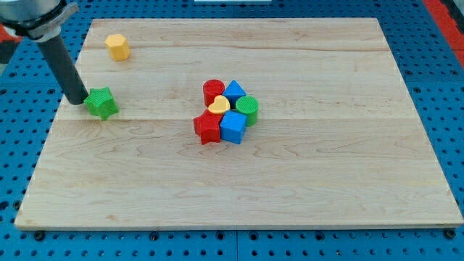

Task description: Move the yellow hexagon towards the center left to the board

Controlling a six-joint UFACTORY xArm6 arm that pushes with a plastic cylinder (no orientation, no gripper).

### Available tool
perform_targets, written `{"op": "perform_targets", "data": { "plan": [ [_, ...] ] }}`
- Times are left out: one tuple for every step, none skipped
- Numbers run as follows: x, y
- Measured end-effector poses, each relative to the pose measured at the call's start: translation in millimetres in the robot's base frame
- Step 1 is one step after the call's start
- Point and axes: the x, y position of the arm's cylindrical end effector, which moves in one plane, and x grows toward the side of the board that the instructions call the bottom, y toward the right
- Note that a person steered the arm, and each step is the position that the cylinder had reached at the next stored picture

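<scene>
Red cylinder [212,91] partly hidden behind yellow heart [219,106].

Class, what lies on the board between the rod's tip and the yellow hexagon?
Nothing: in the camera view, only bare wood separates my tip from the yellow hexagon. The green star sits beside the tip, off that line.
</scene>
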Motion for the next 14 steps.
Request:
{"op": "perform_targets", "data": {
  "plan": [
    [-5, 87],
    [-3, 155],
    [42, 121],
    [65, 131],
    [50, 151],
    [33, 159],
    [37, 154],
    [32, 156],
    [39, 85],
    [3, 15],
    [-30, -51],
    [-35, -58],
    [-36, -58],
    [-110, -42]
  ]
}}
